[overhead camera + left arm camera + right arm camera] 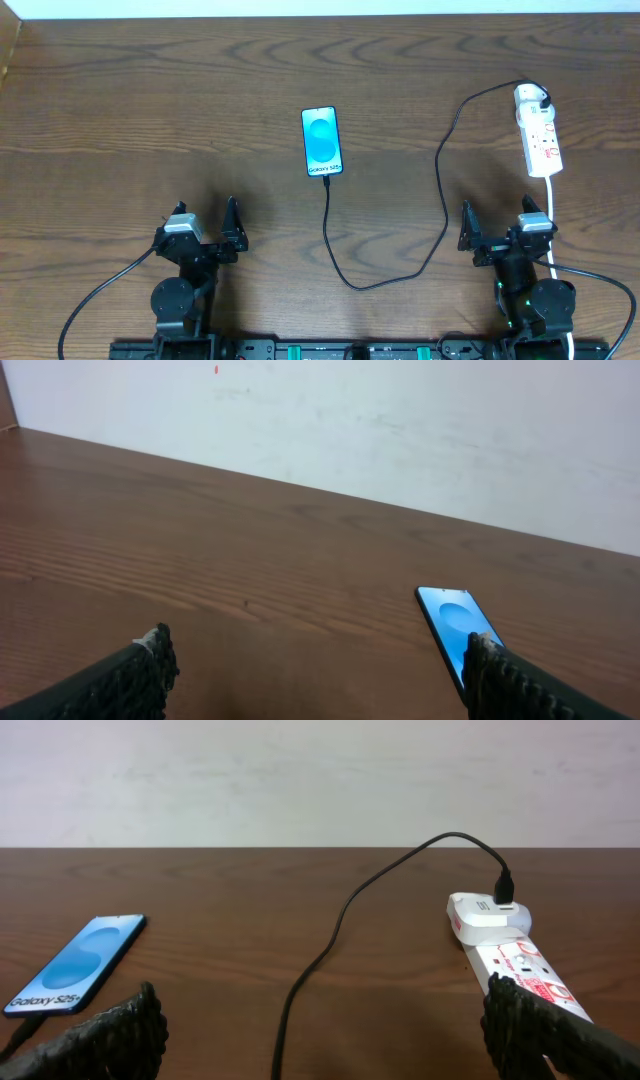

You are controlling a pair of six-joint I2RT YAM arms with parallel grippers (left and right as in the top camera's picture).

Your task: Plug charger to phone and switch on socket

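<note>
The phone [322, 141] lies mid-table with its blue screen lit; it also shows in the left wrist view [455, 622] and the right wrist view [75, 965]. The charger's black cable [443, 190] runs from the phone's near end, loops toward me, then climbs to its adapter [533, 97] plugged into the far end of the white socket [539, 138] at the right. In the right wrist view the cable [330, 935] reaches the adapter [490, 915] on the socket [525, 970]. My left gripper [204, 222] stands open near the front left. My right gripper [496, 222] stands open just short of the socket.
The socket's white cord [553, 215] runs toward me past the right arm. A pale wall [320, 780] borders the table's far edge. Brown wood tabletop [150, 110] stretches across the left side.
</note>
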